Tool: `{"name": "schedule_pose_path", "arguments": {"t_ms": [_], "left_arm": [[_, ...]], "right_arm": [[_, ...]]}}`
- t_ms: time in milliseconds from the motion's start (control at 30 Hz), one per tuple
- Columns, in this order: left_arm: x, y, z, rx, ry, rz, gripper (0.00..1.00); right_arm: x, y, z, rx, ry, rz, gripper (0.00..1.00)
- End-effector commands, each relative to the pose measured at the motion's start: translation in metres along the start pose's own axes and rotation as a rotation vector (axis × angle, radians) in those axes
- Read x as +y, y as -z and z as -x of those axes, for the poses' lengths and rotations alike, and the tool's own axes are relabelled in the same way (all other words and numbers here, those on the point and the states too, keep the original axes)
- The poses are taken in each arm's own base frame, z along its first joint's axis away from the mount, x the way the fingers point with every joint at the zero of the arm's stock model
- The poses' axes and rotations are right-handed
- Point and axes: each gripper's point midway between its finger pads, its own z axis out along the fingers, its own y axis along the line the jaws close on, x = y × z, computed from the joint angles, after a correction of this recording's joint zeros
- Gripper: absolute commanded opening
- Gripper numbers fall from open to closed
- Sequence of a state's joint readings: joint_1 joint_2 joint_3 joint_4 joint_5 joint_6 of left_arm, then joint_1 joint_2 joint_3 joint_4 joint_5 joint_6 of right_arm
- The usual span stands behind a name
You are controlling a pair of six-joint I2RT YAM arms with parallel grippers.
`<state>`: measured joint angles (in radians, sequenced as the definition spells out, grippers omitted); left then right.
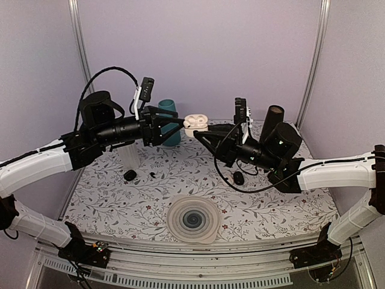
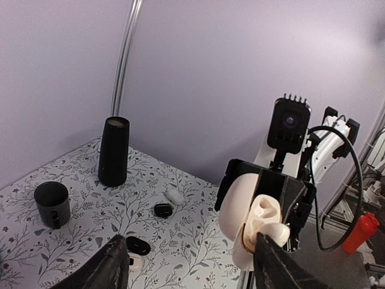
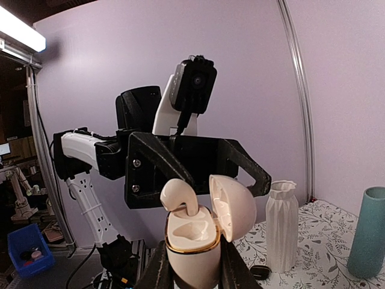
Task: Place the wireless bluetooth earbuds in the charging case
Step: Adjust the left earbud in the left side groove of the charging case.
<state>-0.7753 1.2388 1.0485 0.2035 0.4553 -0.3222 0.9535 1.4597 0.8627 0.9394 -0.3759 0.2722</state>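
Observation:
The white charging case [image 3: 191, 250] is upright between my right gripper's [image 3: 194, 270] fingers, lid [image 3: 233, 208] open. One white earbud [image 3: 178, 197] stands with its stem in the left socket; the other socket is bare. In the top view the case [image 1: 195, 124] is held in the air above the back of the table by my right gripper [image 1: 200, 133]. My left gripper [image 1: 179, 125] faces it, jaws wide apart. In the left wrist view its [image 2: 192, 257] right fingertip [image 2: 271, 253] is right at the earbud [image 2: 275, 232] in the case [image 2: 236, 208]. No second earbud shows clearly.
A teal cup [image 1: 169, 123], a white ribbed vase [image 1: 129, 158] and a black cylinder [image 1: 272, 123] stand at the back. Black oval cases [image 1: 130, 175] [image 1: 239, 178] lie on the floral cloth. A ringed round mat [image 1: 193, 220] lies near front. A black mug [image 2: 52, 203] and a white case [image 2: 174, 195] show in the left wrist view.

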Motion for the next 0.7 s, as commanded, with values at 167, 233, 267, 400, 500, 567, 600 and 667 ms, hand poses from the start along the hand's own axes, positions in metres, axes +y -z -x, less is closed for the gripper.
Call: {"name": "schedule_pose_path", "arguments": {"t_ms": [167, 233, 267, 400, 500, 567, 600, 667], "left_arm": [[-0.0099, -0.0005, 0.0065, -0.005, -0.018, -0.027, 0.71], [-0.0089, 0.0005, 0.0059, -0.005, -0.017, -0.018, 0.72], [-0.0086, 0.0010, 0.0060, -0.005, -0.016, -0.014, 0.72], [-0.0090, 0.0015, 0.0059, -0.006, -0.017, -0.015, 0.72], [-0.0091, 0.0011, 0.0054, -0.003, -0.016, -0.018, 0.72], [-0.0096, 0.0008, 0.0057, -0.003, -0.015, -0.021, 0.72], [-0.0101, 0.0007, 0.0062, -0.004, -0.016, -0.023, 0.72], [-0.0107, 0.0007, 0.0068, -0.005, -0.018, -0.025, 0.72]], "right_arm": [[-0.0077, -0.0041, 0.0143, -0.036, 0.007, -0.049, 0.04], [-0.0076, -0.0044, 0.0155, -0.039, 0.003, -0.050, 0.04], [-0.0077, -0.0048, 0.0156, -0.040, 0.001, -0.050, 0.04], [-0.0087, -0.0055, 0.0136, -0.034, -0.007, -0.049, 0.04], [-0.0076, -0.0063, 0.0121, -0.030, -0.008, -0.045, 0.04], [-0.0068, -0.0066, 0.0107, -0.026, -0.004, -0.045, 0.04], [-0.0064, -0.0071, 0.0103, -0.024, 0.002, -0.045, 0.04], [-0.0070, -0.0071, 0.0082, -0.017, 0.008, -0.051, 0.04]]}}
